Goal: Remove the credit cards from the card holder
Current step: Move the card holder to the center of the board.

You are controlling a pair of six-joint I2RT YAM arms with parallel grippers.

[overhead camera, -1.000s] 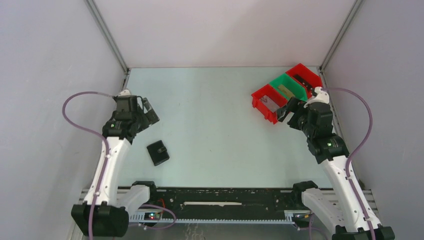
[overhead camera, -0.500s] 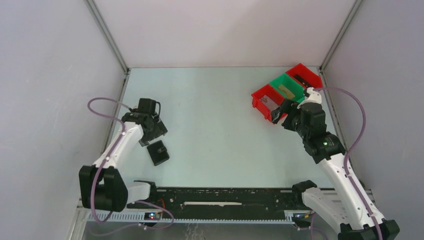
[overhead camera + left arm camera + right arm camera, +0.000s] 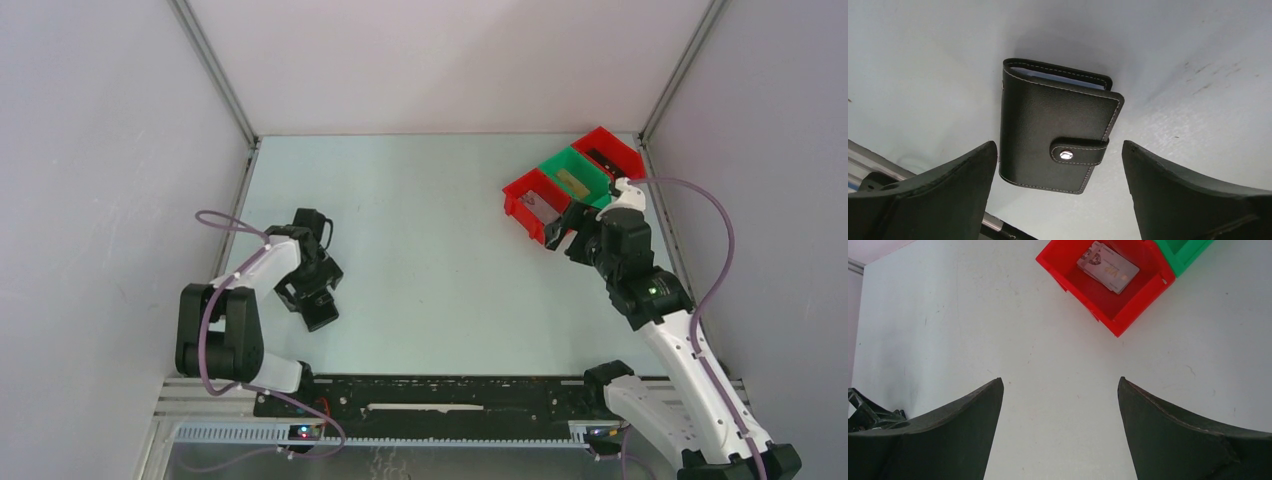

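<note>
The card holder (image 3: pixel 1058 130) is a black bifold wallet, folded shut with its strap tab snapped. It lies flat on the table at the near left (image 3: pixel 320 313). Pale card edges show only as a thin line at its far open side. My left gripper (image 3: pixel 1059 150) is open right above it, one finger on each side, not touching; in the top view (image 3: pixel 312 290) it covers the wallet's far part. My right gripper (image 3: pixel 1060 385) is open and empty above bare table near the red bin; it shows in the top view (image 3: pixel 562 228) too.
A row of bins stands at the far right: a red bin (image 3: pixel 534 205) holding a pale card (image 3: pixel 1108 267), a green bin (image 3: pixel 575 178), and another red bin (image 3: pixel 608 152). The table's near edge rail (image 3: pixel 440 395) runs close behind the wallet.
My left arm has swung down and inward from a raised pose to just over the wallet. My right gripper has shifted slightly. The wallet has not moved.
</note>
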